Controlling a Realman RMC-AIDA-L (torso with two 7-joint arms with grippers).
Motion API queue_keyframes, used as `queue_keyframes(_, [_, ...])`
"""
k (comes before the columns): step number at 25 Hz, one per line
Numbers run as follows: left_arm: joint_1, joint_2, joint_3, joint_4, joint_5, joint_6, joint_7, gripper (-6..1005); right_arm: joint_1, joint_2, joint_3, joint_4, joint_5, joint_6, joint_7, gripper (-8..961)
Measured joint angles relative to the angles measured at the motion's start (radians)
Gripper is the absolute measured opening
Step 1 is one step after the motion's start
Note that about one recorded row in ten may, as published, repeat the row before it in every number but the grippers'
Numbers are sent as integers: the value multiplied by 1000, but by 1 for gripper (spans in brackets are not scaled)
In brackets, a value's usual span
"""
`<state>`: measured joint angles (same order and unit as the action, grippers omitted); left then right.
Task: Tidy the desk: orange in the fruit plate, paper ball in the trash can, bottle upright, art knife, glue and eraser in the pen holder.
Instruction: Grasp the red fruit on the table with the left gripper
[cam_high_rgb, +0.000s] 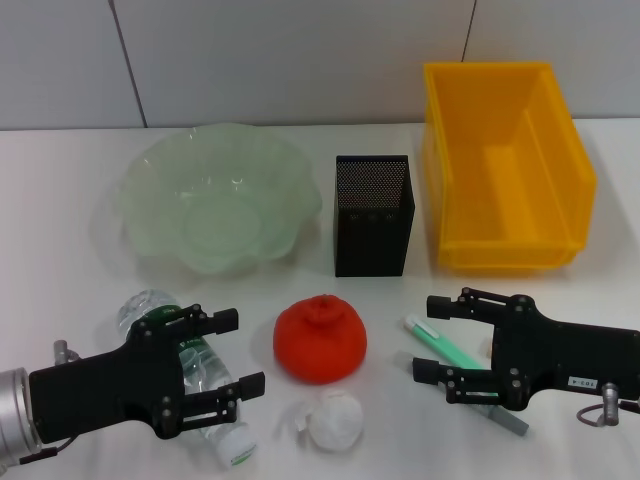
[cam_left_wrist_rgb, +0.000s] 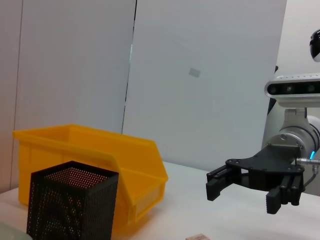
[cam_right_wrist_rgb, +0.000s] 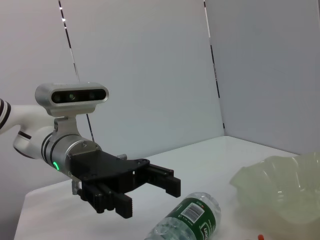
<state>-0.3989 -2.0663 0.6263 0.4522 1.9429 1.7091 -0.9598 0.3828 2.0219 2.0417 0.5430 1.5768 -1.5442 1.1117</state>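
Left gripper (cam_high_rgb: 240, 350) hovered low at the near left of the table, fingers spread apart, holding nothing. Directly under it lay the bottle (cam_high_rgb: 185, 375), on its side, cap end toward the near edge. Right gripper (cam_high_rgb: 427, 338) sat at the near right, jaws likewise apart and empty, above the green-and-white glue stick or art knife (cam_high_rgb: 445, 345); which one, couldn't tell. A grey item (cam_high_rgb: 508, 416) poked out beneath that arm, unclear what.

Between the grippers: orange (cam_high_rgb: 321, 338) on the table, paper ball (cam_high_rgb: 333, 421) just in front of it, close to the bottle cap. Farther back: fruit plate (cam_high_rgb: 215, 205) at left, pen holder (cam_high_rgb: 373, 215) in the middle, yellow bin (cam_high_rgb: 505, 165) at right, presumably the trash can. All three looked empty. Nothing sorted yet.

Risks, as judged:
- Bottle is round and clear, likely to roll or slip if pinched off-centre; a roll could knock the paper ball or orange.
- Standing it upright could tip it if released tilted.
- Slim stick lay flat, so fingers could scrape the table or push it away.
- Pen holder opening is narrow, so a misaligned drop could topple it.
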Motion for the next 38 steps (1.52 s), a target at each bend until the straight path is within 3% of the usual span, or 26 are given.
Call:
queue_keyframes(24, [1, -1, -8, -5, -2, 3, 16, 799, -16, 1, 8, 6, 2, -18, 1, 794])
queue_keyframes(29, [-16, -6, -6, -24, -48, -21, 39, 800, -59, 2, 149, 42, 11, -116, -5, 794])
queue_keyframes(34, [-82, -8, 2, -97, -62, -85, 66, 799, -74, -6, 188, 67, -11, -151, 8, 794])
queue_keyframes(38, [-172, -12, 49, -179, -61, -216, 70, 797, -77, -3, 192, 104, -129, -152, 20, 794])
